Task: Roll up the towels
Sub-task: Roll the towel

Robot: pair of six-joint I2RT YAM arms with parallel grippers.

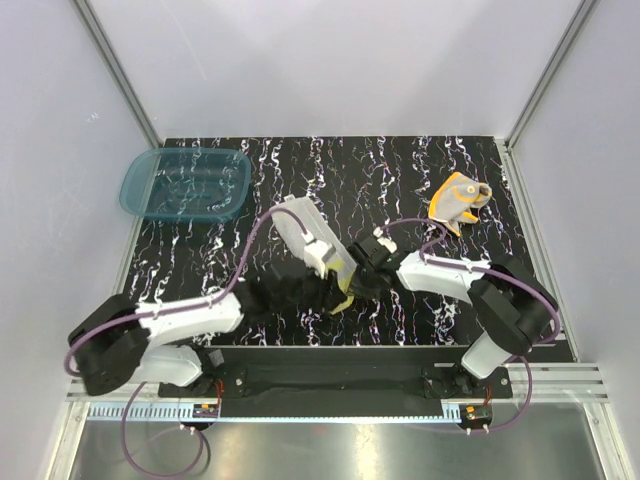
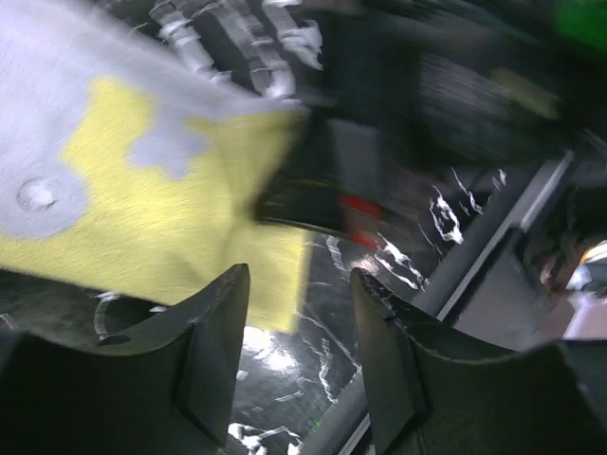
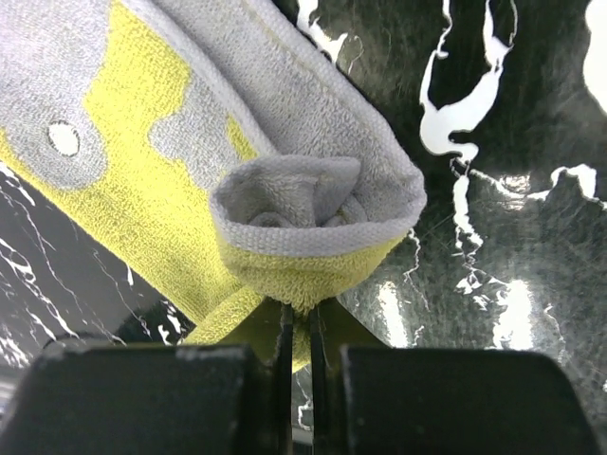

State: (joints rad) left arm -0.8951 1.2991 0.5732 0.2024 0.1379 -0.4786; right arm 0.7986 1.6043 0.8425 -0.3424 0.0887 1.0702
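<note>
You are rolling the yellow towel (image 3: 303,204); one end is curling into a loose roll. The right claw (image 3: 299,318) is pinching the roll's lower edge, its jaws nearly closed on the cloth. The left claw (image 2: 299,284) is standing open and gripping nothing, with the towel's yellow corner just ahead of its fingertips. The towel is lying mid-way across the surface (image 1: 400,180), between both claws. The next move is probably calling for turning the roll onward while the left claw steadies the flat part. The orange towel (image 1: 457,198) is lying crumpled at the far right, not yet rolled.

A translucent teal basin (image 1: 186,184) sits at the far-left corner of the black, white-veined tabletop (image 1: 400,170).
</note>
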